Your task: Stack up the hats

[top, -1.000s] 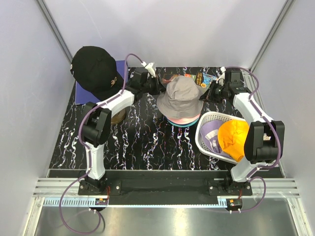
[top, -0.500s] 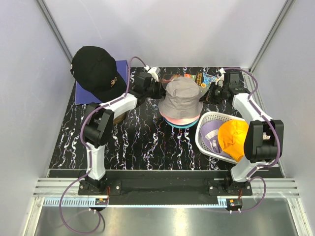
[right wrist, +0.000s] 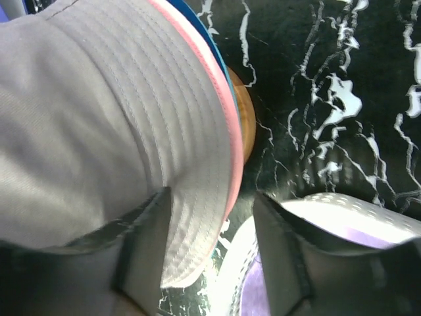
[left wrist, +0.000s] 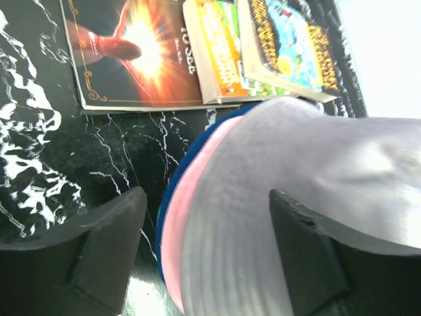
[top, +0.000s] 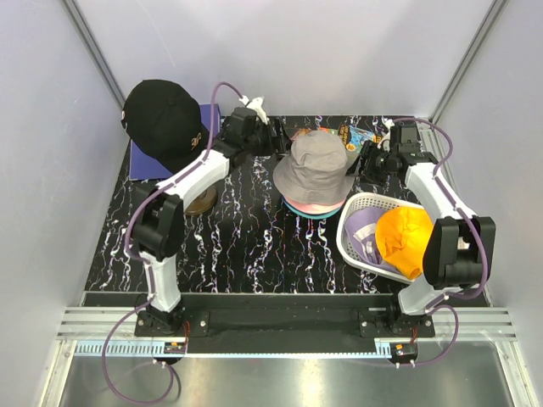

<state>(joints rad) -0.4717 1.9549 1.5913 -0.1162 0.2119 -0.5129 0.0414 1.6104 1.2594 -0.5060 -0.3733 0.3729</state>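
Observation:
A grey-lavender bucket hat lies on top of a stack at mid table, with a pink brim and a teal-blue brim showing under it. My left gripper is at the stack's back left, open, with the grey brim and pink edge lying loose between its fingers. My right gripper is at the stack's right, open beside the grey brim. An orange hat and a lavender hat sit in the basket. A black cap rests at the back left.
The white perforated basket stands right of the stack, its rim close under my right fingers. Books lie along the back edge, and they show as the books in the left wrist view. A purple mat lies under the black cap.
Both grippers have gone from shut on the grey hat's brim to open, letting it go. The left arm has pulled back a little; the hat rests on the stack.

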